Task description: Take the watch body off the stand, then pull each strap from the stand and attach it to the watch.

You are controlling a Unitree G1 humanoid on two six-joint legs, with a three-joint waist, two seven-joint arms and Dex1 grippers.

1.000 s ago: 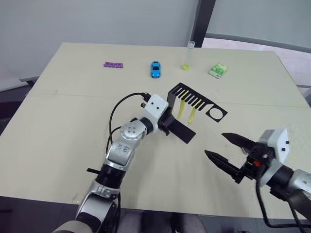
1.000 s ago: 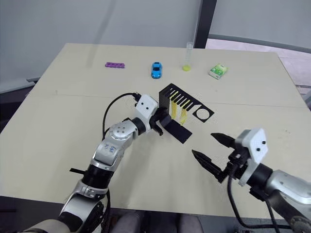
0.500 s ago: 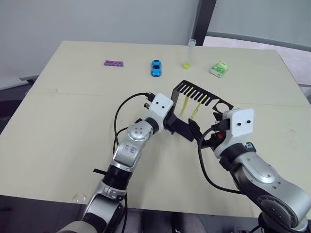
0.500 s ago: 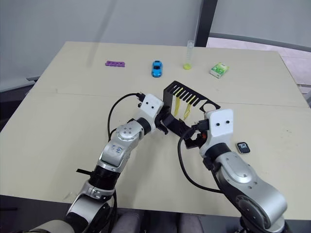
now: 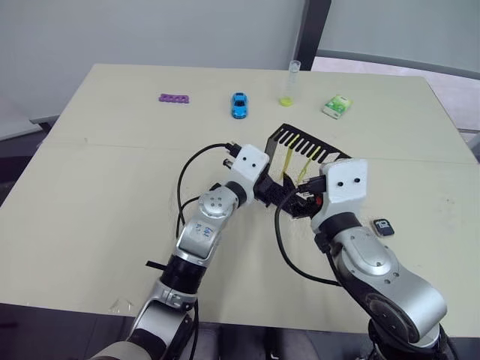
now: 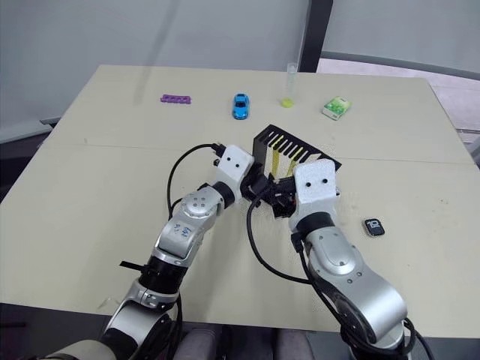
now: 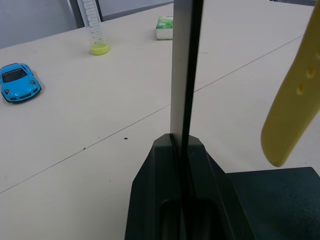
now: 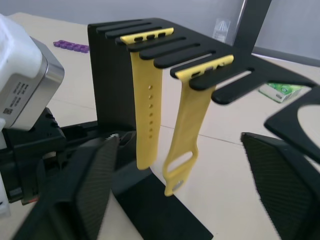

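The black stand [image 5: 303, 142] sits mid-table with two yellow straps [image 8: 149, 120] [image 8: 189, 125] hanging from its slotted top arm. My left gripper [image 5: 268, 193] is shut on the stand's upright [image 7: 182, 75], clamping its thin edge. On the stand's right side my right gripper [image 8: 180, 142] is open, one finger [image 8: 85, 185] on each side of the hanging straps without touching them. The watch body [image 5: 383, 226] lies flat on the table to the right of my right arm, screen up.
Along the table's far side lie a purple block strip [image 5: 173, 98], a blue toy car [image 5: 238, 105], a clear tube with a yellow bottom [image 5: 288, 86] and a green-white box [image 5: 337, 106]. The left arm's black cable [image 5: 196, 161] loops over the table.
My right arm has swung from the front right in to the stand, its open fingers now flanking the straps. The watch body has come into view on the table at right. The left gripper still holds the stand.
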